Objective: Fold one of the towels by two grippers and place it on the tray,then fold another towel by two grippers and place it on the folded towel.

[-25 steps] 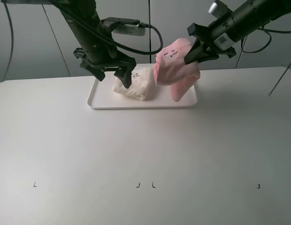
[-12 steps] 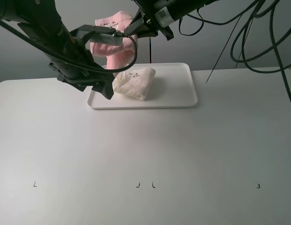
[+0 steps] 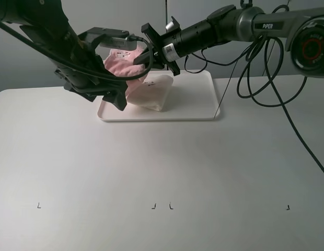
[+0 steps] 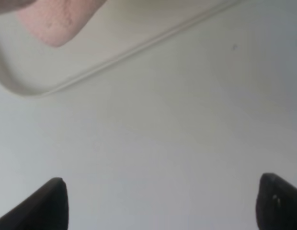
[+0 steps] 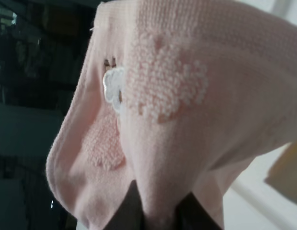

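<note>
A folded cream towel (image 3: 155, 92) lies in the left part of the white tray (image 3: 196, 107). My right gripper (image 3: 150, 56) reaches across from the right and is shut on a pink towel (image 3: 121, 69), which hangs bunched over the left end of the cream towel and seems to touch it. In the right wrist view the pink towel (image 5: 163, 110) fills the frame, pinched between the fingers (image 5: 133, 211). My left gripper (image 3: 118, 100) is open and empty, high above the tray's front left corner. Its view shows table, the tray edge (image 4: 115, 57) and a pink towel tip (image 4: 55, 21).
The white table (image 3: 162, 172) spreads wide in front of the tray, with small black marks (image 3: 154, 206) near its front edge. Black cables (image 3: 256, 68) hang from the right arm behind the tray's right end.
My right gripper carried the pink towel from the tray's right end to its left end, where it hangs over the cream towel. My left arm drew back left and has since held still.
</note>
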### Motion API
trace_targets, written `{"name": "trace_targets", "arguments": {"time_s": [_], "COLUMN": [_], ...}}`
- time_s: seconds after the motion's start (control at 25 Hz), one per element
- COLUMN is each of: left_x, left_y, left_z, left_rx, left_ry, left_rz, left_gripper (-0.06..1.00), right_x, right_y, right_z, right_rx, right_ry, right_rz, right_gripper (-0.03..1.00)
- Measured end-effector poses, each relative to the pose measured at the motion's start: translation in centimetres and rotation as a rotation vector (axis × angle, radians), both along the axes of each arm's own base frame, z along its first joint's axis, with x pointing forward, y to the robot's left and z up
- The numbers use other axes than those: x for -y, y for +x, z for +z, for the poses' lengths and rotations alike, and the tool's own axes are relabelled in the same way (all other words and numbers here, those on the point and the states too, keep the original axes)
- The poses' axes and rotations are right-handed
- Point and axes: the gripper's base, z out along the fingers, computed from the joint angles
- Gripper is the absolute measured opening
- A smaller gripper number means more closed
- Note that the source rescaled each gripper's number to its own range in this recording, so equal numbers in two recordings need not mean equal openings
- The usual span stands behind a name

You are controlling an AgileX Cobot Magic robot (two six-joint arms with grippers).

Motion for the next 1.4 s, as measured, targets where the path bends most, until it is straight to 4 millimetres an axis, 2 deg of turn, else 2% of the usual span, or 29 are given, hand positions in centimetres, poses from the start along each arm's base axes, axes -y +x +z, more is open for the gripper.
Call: {"name": "trace_targets", "arguments": {"time_s": [0.16, 0.48, 0.56, 0.6, 0.68, 0.76, 0.88, 1.0, 1.12, 1.28, 1.4], "left_x": [0.0, -0.1, -0.1, -0.1, -0.1, -0.1, -0.1, -0.1, -0.2, -0.8, -2.1], "left_y": [-0.1, -0.2, -0.2, -0.2, -0.2, -0.2, -0.2, -0.2, -0.3, -1.0, -2.1], "left_z": [0.0, -0.1, -0.1, -0.1, -0.1, -0.1, -0.1, -0.1, 0.4, 3.2, 5.3], "left_rx": [-0.006, -0.02, -0.022, -0.022, -0.021, -0.02, -0.02, -0.022, -0.011, 0.081, 0.147], "left_ry": [0.003, 0.01, 0.012, 0.012, 0.013, 0.016, 0.021, 0.022, 0.016, -0.002, -0.01], "left_rz": [0.0, -0.001, -0.003, -0.003, -0.005, -0.013, -0.025, -0.025, -0.025, -0.033, -0.022], "left_gripper": [1.0, 1.0, 1.0, 1.0, 1.0, 1.0, 1.0, 1.0, 1.0, 1.0, 1.0], "right_x": [1.3, 1.9, 2.1, 2.2, 2.3, 2.3, 2.4, 3.2, 4.4, 6.0, 7.1], "right_y": [1.1, 1.4, 1.4, 1.4, 1.3, 1.3, 1.1, 1.0, 0.8, -0.1, -1.5], "right_z": [-1.5, -3.1, -3.5, -3.8, -3.9, -4.0, -3.8, -1.9, 1.4, 6.2, 9.4], "right_rx": [0.005, 0.062, 0.062, 0.06, 0.059, 0.053, 0.064, 0.121, 0.207, 0.317, 0.367], "right_ry": [-0.021, -0.137, -0.171, -0.186, -0.201, -0.201, -0.233, -0.345, -0.485, -0.651, -0.723], "right_rz": [-0.06, -0.051, -0.044, -0.048, -0.043, -0.041, -0.018, -0.003, -0.005, 0.0, -0.007], "right_gripper": [0.08, 0.09, 0.22, 0.37, 0.71, 0.94, 0.99, 1.0, 1.0, 1.0, 0.98]}}
